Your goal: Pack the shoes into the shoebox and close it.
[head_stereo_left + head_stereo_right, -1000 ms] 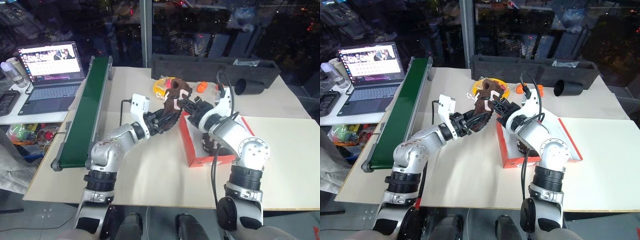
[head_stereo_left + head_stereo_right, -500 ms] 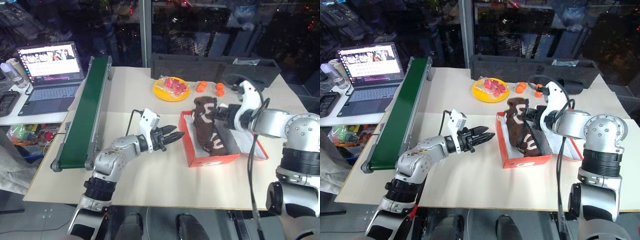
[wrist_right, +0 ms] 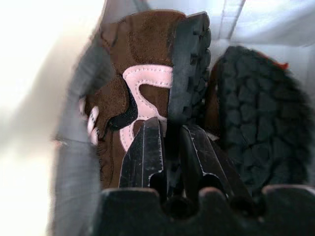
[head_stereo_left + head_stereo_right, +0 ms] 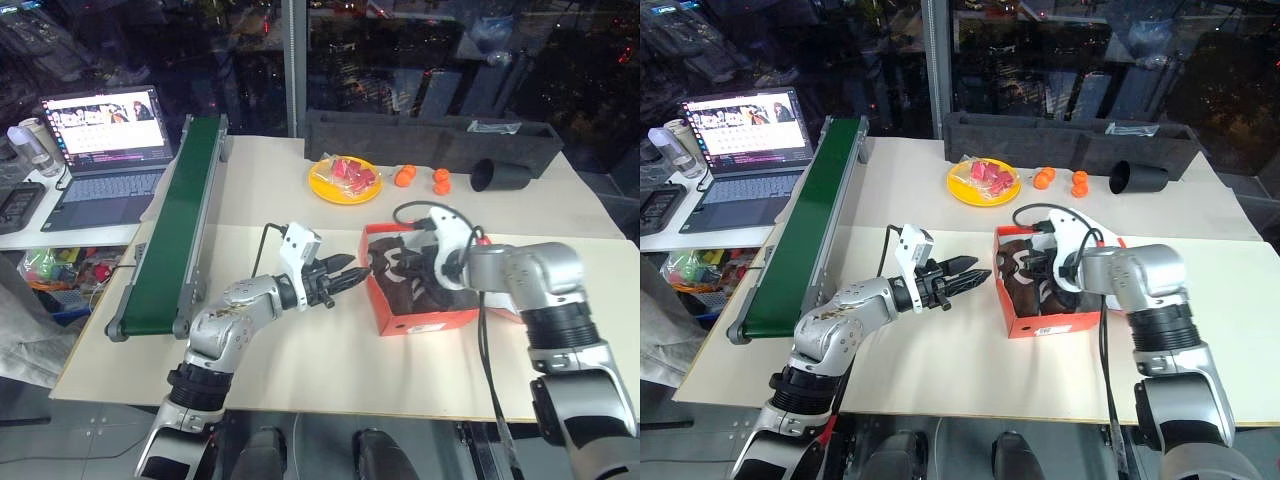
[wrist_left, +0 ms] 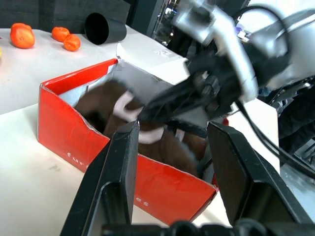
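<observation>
Both shoes (image 3: 147,83) sit inside the shoebox (image 4: 1048,322), on edge, one sole (image 3: 261,123) turned up beside the other shoe. Packing looks basically done; release and closing the lid are left. The lid itself I can't make out clearly behind the right arm. Right pincer (image 3: 167,147) is down in the box, fingers nearly together, clamped on the sole edge of the brown shoe with the pale stripe. Left pincer (image 4: 975,272) hovers just beside the box's near-left wall, over the counter (image 4: 940,380), fingers apart, holding nothing, pointing at the box.
</observation>
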`<state>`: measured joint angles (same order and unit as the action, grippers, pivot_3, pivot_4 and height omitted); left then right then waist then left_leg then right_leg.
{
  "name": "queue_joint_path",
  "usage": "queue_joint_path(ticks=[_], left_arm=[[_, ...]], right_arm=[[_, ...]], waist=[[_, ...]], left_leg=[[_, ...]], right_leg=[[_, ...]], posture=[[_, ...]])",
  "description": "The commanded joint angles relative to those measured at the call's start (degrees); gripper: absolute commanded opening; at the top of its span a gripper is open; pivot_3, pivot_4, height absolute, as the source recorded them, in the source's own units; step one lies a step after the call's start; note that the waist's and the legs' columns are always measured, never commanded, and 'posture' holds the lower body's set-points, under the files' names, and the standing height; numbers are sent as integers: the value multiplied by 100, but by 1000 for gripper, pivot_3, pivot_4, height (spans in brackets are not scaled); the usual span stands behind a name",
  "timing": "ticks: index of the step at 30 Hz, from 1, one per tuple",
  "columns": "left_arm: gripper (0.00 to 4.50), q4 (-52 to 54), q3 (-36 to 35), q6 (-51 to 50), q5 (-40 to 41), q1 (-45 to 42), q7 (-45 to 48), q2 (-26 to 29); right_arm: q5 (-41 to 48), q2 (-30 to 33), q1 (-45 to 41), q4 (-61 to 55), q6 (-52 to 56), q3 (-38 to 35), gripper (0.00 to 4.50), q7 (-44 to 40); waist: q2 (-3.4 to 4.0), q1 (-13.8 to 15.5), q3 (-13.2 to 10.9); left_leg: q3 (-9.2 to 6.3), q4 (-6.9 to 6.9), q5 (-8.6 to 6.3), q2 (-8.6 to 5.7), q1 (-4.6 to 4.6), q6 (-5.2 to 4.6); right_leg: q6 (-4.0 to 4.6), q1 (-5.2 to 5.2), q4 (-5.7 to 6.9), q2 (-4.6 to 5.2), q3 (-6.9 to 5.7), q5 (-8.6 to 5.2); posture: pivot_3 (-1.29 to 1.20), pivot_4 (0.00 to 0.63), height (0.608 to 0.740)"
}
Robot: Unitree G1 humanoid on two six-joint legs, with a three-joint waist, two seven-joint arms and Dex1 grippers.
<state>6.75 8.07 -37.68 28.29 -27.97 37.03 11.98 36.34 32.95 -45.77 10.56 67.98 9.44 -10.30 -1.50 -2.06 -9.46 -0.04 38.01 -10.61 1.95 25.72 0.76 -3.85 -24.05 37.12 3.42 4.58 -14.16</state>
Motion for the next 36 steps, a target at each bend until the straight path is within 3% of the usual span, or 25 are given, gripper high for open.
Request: queue_joint_path(ticks=[1, 7, 8, 13, 19, 23, 27, 29, 31, 32, 36], left_arm=[[2333, 7, 148, 248, -171, -63, 126, 21], [2333, -315, 344, 657, -576, -158, 316, 186], [2383, -330, 330, 667, -572, -159, 335, 174], [2383, -412, 396, 853, -781, -194, 351, 168], [2383, -545, 407, 1054, -961, -240, 429, 192], [2383, -727, 378, 1183, -1010, -308, 520, 171], [2383, -844, 405, 1274, -1019, -365, 676, 164], [2383, -889, 448, 1315, -1009, -380, 800, 161], [2383, -932, 485, 1349, -1009, -368, 903, 145], [2383, -949, 498, 1361, -1012, -358, 943, 137], [2383, -1004, 542, 1407, -1048, -330, 1019, 79]], right_arm=[[-541, -249, 235, 732, -151, 366, 125, -401], [-903, -400, 527, 984, -222, -184, 125, -462], [-867, -441, 544, 889, -172, -381, 1082, -426], [-794, -600, 441, -227, 242, -1499, 2603, 115], [-390, -776, 115, -2196, 1382, -3024, 2603, 581], [-373, -923, -176, -3184, 2283, -4216, 2603, 783], [-293, -996, 293, -3816, 2452, -4920, 1663, 1172], [-150, -1169, 768, -4186, 2452, -5293, 812, 1453], [-84, -1301, 1191, -4475, 2452, -5530, 297, 1718], [-59, -1350, 1347, -4584, 2452, -5606, 124, 1855], [118, -1577, 1856, -4980, 2452, -5850, 124, 2298]], waist=[[-5, -1, 6], [-25, 34, 38], [-29, 57, 42], [-29, 106, 45], [-15, 128, 38], [-14, 129, 38], [-14, 142, 38], [-14, 146, 38], [-11, 131, 39], [-8, 129, 39], [12, 87, 40]], left_leg=[[0, -1, 0, 0, -4, 0], [-3, -3, -3, 1, -90, 0], [-2, -3, -3, 1, -101, 0], [0, -4, -3, 2, -92, 0], [-1, -8, -1, -1, 5, -1], [-3, -13, -2, 1, 17, -2], [-4, -12, -2, 0, 17, -2], [-7, -12, -2, 0, 17, -2], [-6, -13, -2, 0, 17, -2], [-5, -13, -2, -1, 18, -2], [-3, -12, -2, -1, 15, -2]], right_leg=[[0, 4, 0, 0, 0, 0], [2, 98, -12, 0, -8, -5], [2, 109, -13, 0, -9, -6], [3, 93, -8, 1, -4, -7], [3, -12, 8, 2, 1, -5], [4, -23, 5, 2, -4, -6], [4, -17, 0, 4, -7, -6], [4, -14, -1, 4, -13, -6], [4, -16, -2, 4, -11, -7], [4, -18, -1, 4, -9, -7], [4, -19, 5, 3, -4, -7]], posture=[[0, 150, 699], [0, 150, 699], [0, 150, 699], [0, 150, 699], [0, 150, 699], [0, 150, 699], [0, 150, 699], [0, 150, 699], [0, 150, 699], [0, 150, 699], [0, 150, 699]])
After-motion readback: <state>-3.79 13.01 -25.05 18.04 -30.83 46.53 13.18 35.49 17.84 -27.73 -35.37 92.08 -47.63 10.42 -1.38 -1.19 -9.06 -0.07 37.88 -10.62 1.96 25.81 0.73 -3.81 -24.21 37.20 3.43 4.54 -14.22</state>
